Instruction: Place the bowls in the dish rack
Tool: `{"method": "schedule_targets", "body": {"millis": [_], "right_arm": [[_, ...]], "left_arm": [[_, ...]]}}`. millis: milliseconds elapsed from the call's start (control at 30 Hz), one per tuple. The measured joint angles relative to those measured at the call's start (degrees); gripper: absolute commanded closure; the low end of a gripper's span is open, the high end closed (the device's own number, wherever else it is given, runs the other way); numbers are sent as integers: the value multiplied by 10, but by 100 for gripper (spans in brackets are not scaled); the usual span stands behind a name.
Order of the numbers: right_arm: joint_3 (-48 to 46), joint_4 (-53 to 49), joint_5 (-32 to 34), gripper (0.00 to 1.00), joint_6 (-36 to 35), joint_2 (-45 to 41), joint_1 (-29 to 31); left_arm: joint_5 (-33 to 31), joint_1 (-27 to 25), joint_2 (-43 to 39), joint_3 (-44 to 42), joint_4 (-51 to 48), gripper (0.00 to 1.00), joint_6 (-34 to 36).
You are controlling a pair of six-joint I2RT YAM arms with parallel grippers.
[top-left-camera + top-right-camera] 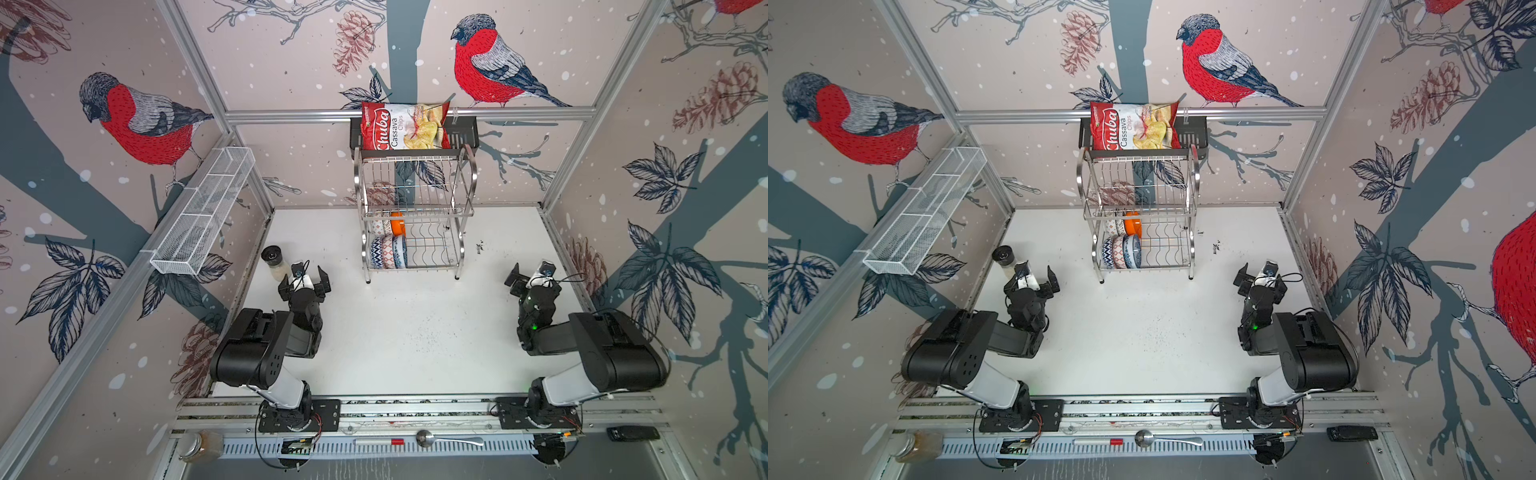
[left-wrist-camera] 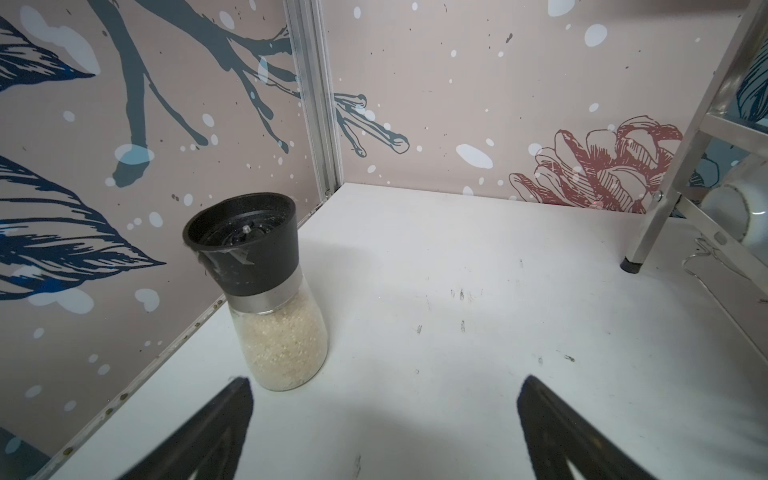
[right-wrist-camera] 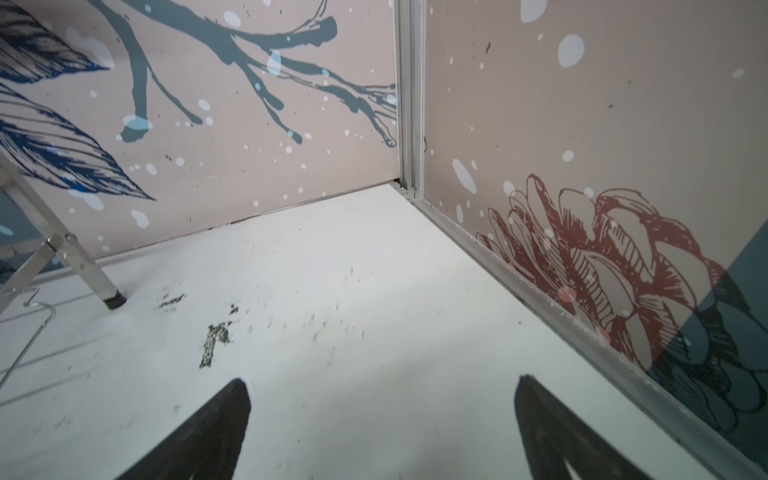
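Nearest, the left end effector [image 2: 385, 379] and right end effector [image 3: 382, 380] gape wide, empty, by the left and right edges of the tabletop [image 1: 415, 332]. The bowls [image 1: 388, 251] stand on edge in the lower tier of the dish rack [image 1: 415, 215], mid far edge. Glazed ceramic: probably stiff, slick, chippable; pinch one rim wall gently.

Bullfinch-and-pinecone wallpaper walls [image 1: 291, 62], aluminium frame rails [image 1: 291, 115], scuffed white tabletop [image 1: 415, 332], even light

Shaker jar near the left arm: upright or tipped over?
Upright. The shaker jar stands on its glass base on the table, with its black lid on top.
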Motion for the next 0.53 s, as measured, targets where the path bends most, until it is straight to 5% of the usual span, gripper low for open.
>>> {"method": "schedule_targets", "body": {"millis": [533], "right_arm": [[5,-29,-27,1,10,-2,-9]], "left_arm": [[0,0,0,0,0,1,0]]}}
